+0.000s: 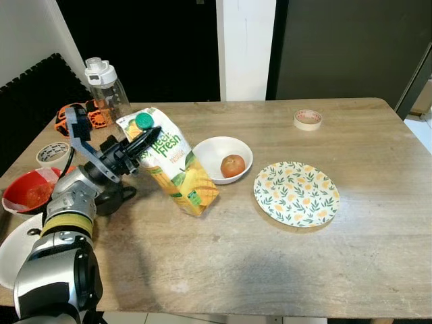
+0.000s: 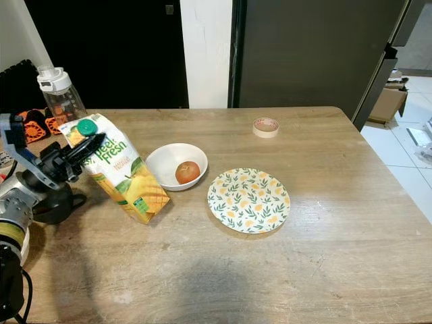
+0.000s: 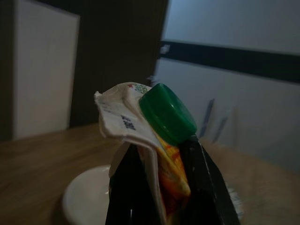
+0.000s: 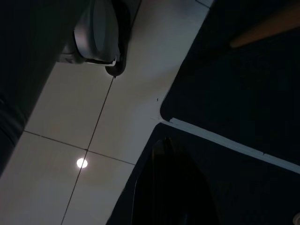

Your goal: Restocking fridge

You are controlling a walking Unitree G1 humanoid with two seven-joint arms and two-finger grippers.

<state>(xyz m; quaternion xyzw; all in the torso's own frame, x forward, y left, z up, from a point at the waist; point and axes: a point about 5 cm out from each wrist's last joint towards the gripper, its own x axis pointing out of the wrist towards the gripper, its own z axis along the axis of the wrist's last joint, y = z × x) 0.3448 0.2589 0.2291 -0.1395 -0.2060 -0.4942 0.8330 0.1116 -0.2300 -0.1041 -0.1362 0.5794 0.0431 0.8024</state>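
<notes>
left arm: reaching in from the near left corner of the long wooden table, silver forearm low over the edge.
left gripper: two black fingers clamped on the folded top of the yellow-and-white juice carton with a green screw cap, one finger each side of the gable just under the cap.
juice carton: tilted, top leaning toward the gripper, lower edge seemingly touching the tabletop; standing left of centre, just beside the white bowl.
right arm: hanging idle off the table; right gripper a dark shape over pale floor tiles, fingers too dim to tell whether apart or together.
near left clutter: white plate edge at the corner, red bowl behind it, roll of tape further back.
mid table: round white bowl holding one reddish round fruit; flat round plate with yellow-and-green leaf print near it on the right, bare.
far table: clear plastic water bottle with white lid and an orange-and-black object at the back left; small roll of beige tape at the back right.
beyond: tall dark fridge door closed, behind the far right of the table.
progress: early, by the look of it; carton gripped but not yet lifted clear, carry to the fridge, door opening and shelving all left to do.
</notes>
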